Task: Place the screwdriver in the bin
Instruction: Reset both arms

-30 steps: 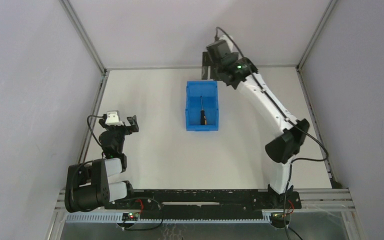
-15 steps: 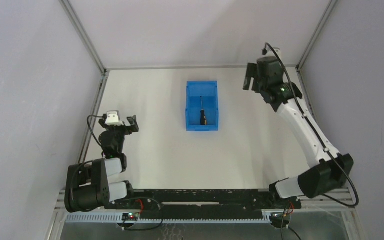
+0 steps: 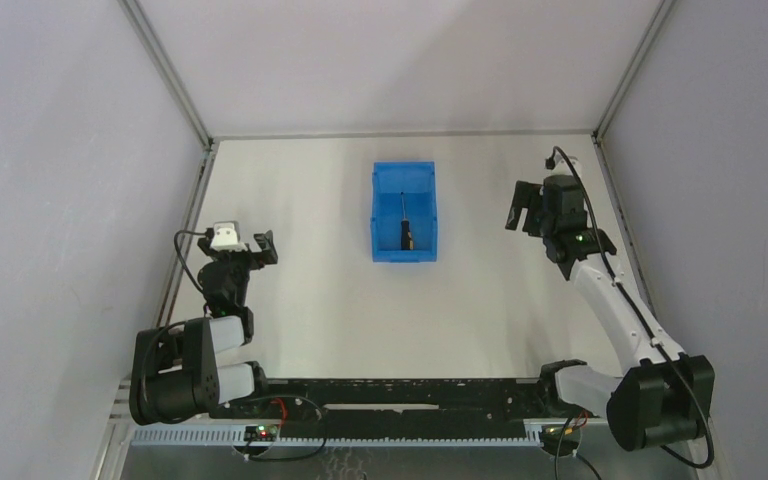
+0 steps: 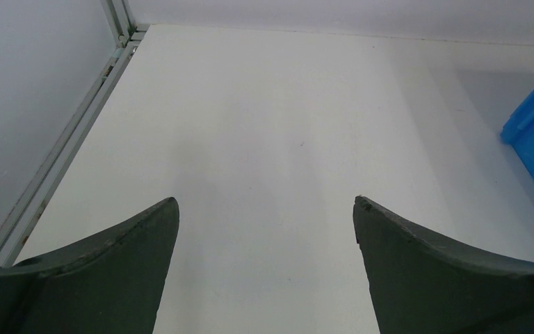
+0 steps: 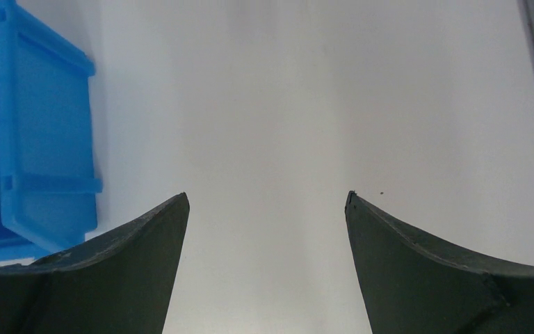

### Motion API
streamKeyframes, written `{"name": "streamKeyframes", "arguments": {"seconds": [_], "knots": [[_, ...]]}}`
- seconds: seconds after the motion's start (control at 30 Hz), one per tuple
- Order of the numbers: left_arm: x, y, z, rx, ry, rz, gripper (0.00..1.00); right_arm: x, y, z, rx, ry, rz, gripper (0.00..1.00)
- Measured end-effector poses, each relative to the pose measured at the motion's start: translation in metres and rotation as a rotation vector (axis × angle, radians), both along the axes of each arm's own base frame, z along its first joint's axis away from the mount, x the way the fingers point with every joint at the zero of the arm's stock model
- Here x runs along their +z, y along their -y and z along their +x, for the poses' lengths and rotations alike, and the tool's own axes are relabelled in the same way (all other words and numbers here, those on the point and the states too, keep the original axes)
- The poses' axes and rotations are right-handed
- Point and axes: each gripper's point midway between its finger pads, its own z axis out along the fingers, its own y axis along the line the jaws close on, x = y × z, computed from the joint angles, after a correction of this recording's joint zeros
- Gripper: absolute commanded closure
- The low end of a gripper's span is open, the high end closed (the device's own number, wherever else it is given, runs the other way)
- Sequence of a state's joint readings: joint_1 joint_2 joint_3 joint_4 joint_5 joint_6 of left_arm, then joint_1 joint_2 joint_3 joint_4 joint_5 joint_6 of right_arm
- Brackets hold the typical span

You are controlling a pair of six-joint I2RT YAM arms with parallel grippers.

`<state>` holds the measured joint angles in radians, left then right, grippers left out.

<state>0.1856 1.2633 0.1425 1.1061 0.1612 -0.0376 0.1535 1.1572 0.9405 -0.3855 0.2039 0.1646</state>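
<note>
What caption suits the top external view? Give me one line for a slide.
Screwdriver lies inside the blue bin; left gripper and right gripper sit well apart from it, fingers open.

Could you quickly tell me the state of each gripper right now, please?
Left gripper: open, holding nothing.
Right gripper: open, holding nothing.

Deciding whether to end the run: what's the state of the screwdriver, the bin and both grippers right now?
screwdriver: lying flat inside the bin, handle toward the near end.
bin: upright, holding the screwdriver, touched by neither gripper.
left gripper: open, empty.
right gripper: open, empty, right of the bin and apart from it.
</note>
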Motion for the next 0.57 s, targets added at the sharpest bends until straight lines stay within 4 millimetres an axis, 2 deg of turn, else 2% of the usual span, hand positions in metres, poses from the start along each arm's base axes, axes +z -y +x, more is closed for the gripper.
{"name": "streamKeyframes", "arguments": {"seconds": [0.17, 0.57], "knots": [[0.0, 0.0, 0.0, 0.0, 0.0, 0.0, 0.0, -0.0087, -0.0063, -0.0088, 0.033, 0.025, 0.033, 0.08], [-0.0001, 0.0, 0.0, 0.0, 0.0, 0.0, 0.0, -0.0054, -0.0088, -0.0085, 0.042, 0.057, 0.047, 0.12]]}}
